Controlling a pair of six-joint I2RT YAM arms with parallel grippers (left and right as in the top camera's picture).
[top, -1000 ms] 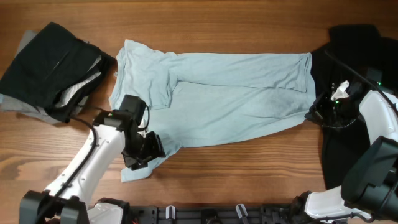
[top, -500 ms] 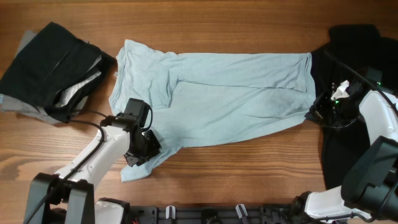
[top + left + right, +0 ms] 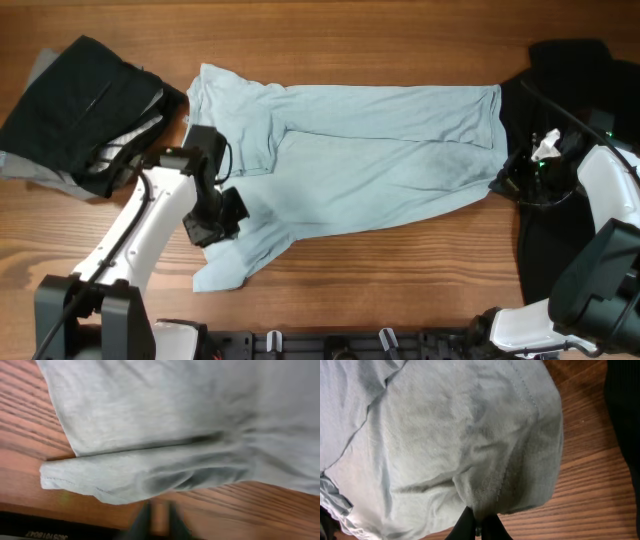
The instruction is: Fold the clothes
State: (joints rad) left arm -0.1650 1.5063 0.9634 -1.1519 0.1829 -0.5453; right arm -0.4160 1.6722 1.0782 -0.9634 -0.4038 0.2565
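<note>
1. T-shirt (image 3: 370, 160), pale blue, lies partly folded across the middle of the table (image 3: 400, 30), its hem toward 3 o'clock.
2. At 3 o'clock the right gripper (image 3: 479, 522) pinches the hem corner.
3. At 8 o'clock the left gripper (image 3: 218, 218) sits over the sleeve area. Its fingers are blurred, so I can't tell its grip.

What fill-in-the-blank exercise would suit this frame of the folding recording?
The light blue T-shirt lies partly folded on a ____ table.
The right gripper is ____ on the T-shirt's hem.
The stack of dark clothes sits at the table's far ____ corner.
The loose garment at the table's right end is ____ in colour.
Missing words: wooden; shut; left; black.
</note>
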